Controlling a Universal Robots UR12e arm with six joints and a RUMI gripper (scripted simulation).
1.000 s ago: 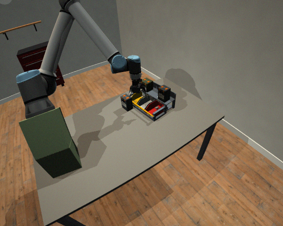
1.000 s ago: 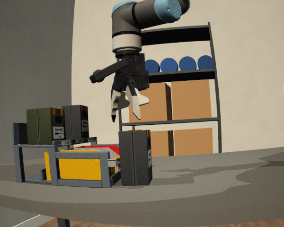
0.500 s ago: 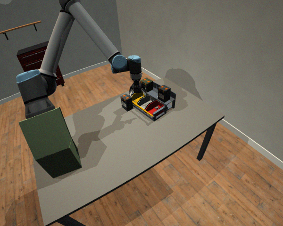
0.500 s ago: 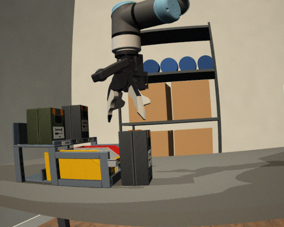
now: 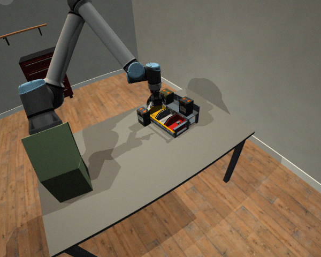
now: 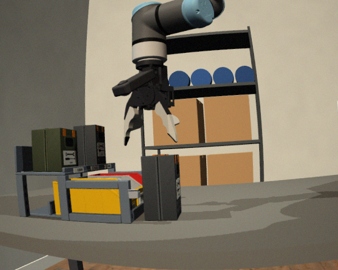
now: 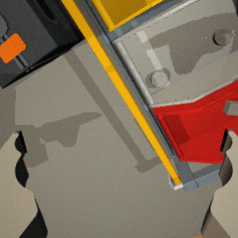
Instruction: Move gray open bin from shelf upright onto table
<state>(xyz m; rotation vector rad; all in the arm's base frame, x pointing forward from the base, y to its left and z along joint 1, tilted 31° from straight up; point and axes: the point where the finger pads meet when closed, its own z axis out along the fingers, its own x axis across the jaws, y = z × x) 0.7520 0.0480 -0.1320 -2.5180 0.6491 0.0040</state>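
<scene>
A small gray shelf [image 5: 173, 117] stands on the table with three open bins side by side in its lower level: yellow [image 5: 157, 110], gray [image 5: 166, 114] and red [image 5: 176, 120]. The gray bin [image 7: 190, 52] sits in the middle and holds two round parts [image 7: 158, 78]. In the exterior view the yellow bin [image 6: 90, 200] hides it. My gripper [image 6: 150, 140] [image 5: 154, 103] is open and empty. It hangs above the shelf's front edge near the yellow bin, well above the bins.
A dark box [image 6: 161, 187] [image 5: 143, 116] stands on the table right next to the shelf's front corner. A green box [image 6: 54, 149] and a dark box [image 6: 90, 145] stand on the shelf top. A large green block [image 5: 56, 163] is at the table's near left.
</scene>
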